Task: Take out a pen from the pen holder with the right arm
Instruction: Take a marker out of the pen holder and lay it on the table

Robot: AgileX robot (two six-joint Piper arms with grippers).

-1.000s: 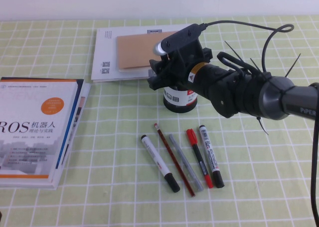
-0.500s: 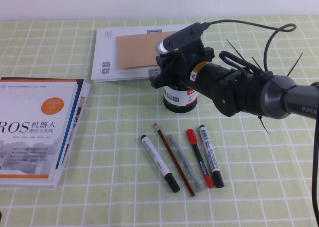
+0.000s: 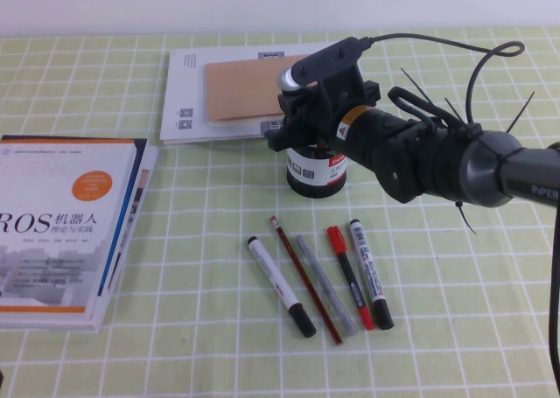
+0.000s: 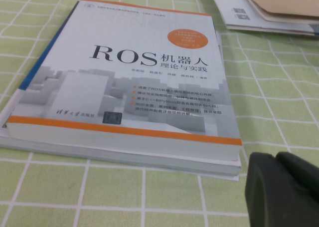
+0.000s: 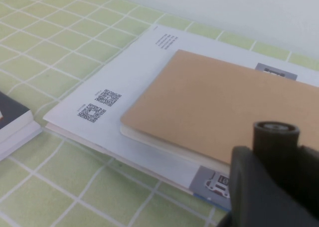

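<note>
**High view.** My right tool (image 3: 289, 129) sits directly above the pen holder (image 3: 315, 175), a black cup with a white label that stands upright on the checked desk (image 3: 455, 328). On my side of the holder, five writing items lie in a row: a white marker (image 3: 278, 284), a red pencil (image 3: 306, 280), a grey pen (image 3: 325, 284), a red pen (image 3: 350, 277) and a black marker (image 3: 371, 274). Behind the holder, a brown notebook (image 3: 241, 87) rests on a grey booklet (image 3: 185, 101). Well to the holder's left lies a ROS textbook (image 3: 61, 232).

**Right wrist view.** The right tool's fingers (image 5: 249, 187) are closed against the round end of a black pen (image 5: 275, 133), which stands upright between them above the holder. The pen's lower part is hidden from me.

**Left wrist view.** The left tool (image 4: 281, 187) hangs low over the desk just beside the textbook's corner, far to the holder's left. I cannot tell whether it is open or closed.
</note>
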